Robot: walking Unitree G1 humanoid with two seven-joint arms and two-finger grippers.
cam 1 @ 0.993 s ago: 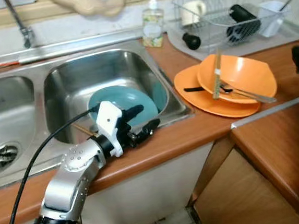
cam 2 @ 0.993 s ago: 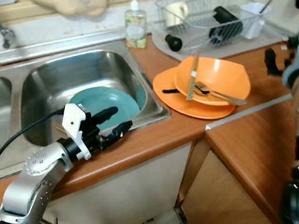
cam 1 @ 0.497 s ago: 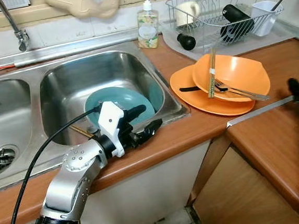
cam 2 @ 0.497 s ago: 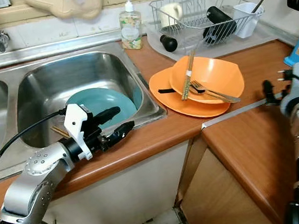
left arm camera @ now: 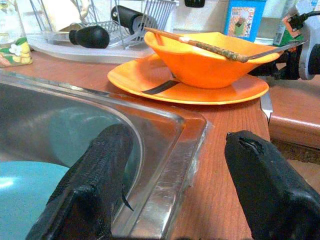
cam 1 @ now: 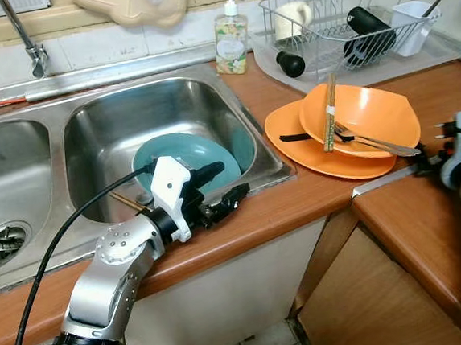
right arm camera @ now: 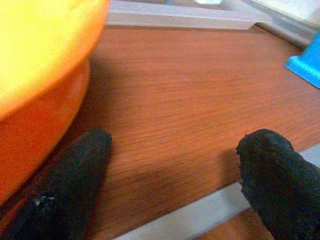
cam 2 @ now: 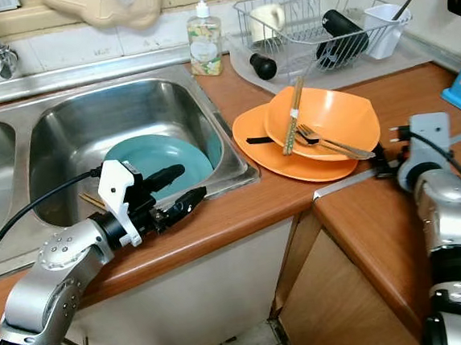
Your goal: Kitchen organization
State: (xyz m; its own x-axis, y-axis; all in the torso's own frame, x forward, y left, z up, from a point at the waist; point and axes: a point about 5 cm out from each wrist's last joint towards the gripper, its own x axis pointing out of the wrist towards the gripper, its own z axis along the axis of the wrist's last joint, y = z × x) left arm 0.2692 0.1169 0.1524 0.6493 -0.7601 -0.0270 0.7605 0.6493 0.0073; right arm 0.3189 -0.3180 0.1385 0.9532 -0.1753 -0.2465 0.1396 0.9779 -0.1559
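**Two end effectors, both empty, set near the dishes**

Two open end effectors are seen at the tabletop [cam 1: 298, 207]. The left end effector [cam 1: 220, 188] is held over the front rim of the sink [cam 1: 91, 144], its fingers [left arm camera: 100, 170] spread wide with nothing between them; one finger is over the basin and the other over the wood. A teal plate [cam 1: 189, 156] lies in the sink just behind it, so this pose is judged to be a readiness to reach the plate.

The right end effector [cam 2: 385, 161] is placed low on the tabletop, just beside the orange plate [cam 1: 292, 135]. Its fingers [right arm camera: 75, 170] are also wide apart and hold nothing. An orange bowl [cam 1: 371, 116] stands on that plate, and a fork [cam 1: 365, 140] and chopsticks [cam 1: 330, 109] are laid across the bowl. The approach from the side is probably chosen so that the plate edge can be taken. The loose cutlery could slide if the stack is tilted. A rack [cam 1: 338, 18] and a soap bottle [cam 1: 230, 31] stand behind.
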